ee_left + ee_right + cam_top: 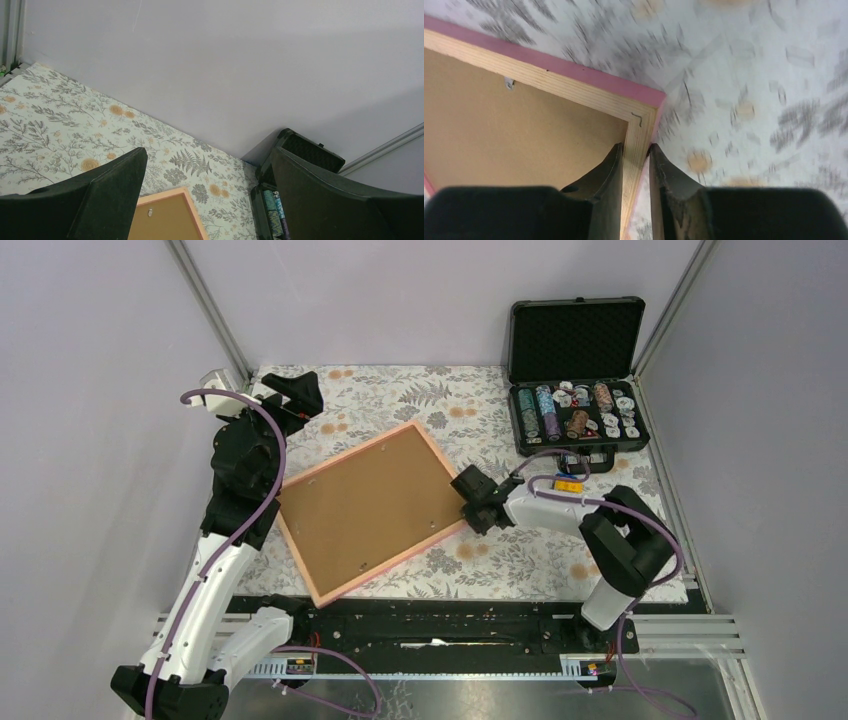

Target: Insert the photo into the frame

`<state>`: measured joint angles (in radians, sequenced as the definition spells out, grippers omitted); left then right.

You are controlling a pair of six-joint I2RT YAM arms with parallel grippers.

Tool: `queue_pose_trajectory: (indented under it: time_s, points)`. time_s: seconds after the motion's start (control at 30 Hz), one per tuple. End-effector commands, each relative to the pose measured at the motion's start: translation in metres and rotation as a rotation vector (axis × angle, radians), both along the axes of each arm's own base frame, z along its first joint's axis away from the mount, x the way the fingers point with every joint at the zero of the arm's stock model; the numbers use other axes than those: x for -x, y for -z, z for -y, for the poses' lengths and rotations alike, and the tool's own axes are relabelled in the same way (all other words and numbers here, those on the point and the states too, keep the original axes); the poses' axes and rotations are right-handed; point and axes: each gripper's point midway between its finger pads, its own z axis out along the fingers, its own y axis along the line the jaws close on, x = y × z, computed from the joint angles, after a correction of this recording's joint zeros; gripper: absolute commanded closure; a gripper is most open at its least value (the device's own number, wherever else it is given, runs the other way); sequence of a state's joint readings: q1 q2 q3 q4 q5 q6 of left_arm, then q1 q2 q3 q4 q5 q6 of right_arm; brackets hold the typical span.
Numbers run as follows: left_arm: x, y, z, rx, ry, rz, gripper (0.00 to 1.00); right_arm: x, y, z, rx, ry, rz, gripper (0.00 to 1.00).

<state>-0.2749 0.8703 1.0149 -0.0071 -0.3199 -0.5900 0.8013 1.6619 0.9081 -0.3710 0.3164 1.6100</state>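
Frame lies back-up on the desk, turned at a slant left of the middle, one corner toward the far edge and one toward the near rail. Its outer edge is salmon pink. Inside that, the right wrist view shows a band of pale bare wood with visible grain and a stapled mitre joint at the corner. A plain brown backing board fills the opening, and a small metal tab sits against the rim.

The right claw is low at the frame's right-hand edge near its corner, closed narrow on the wooden rim with one finger on the inside and one on the outside.

The left claw is raised near the far left corner of the desk, beyond the frame, spread wide with nothing between its fingers.

An open black case of chips stands at the far right.
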Motion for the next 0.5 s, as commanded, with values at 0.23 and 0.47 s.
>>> queue_pose_trajectory:
  time_s: [0.23, 0.47]
  points:
    - [0.007, -0.030, -0.006, -0.005, -0.026, 0.075, 0.01, -0.147, -0.022, 0.031, 0.342, -0.507, 0.256, 1.00]
    - [0.003, -0.027, -0.005, -0.009, -0.026, 0.067, 0.01, -0.183, -0.018, 0.012, 0.330, -0.846, 0.270, 1.00]
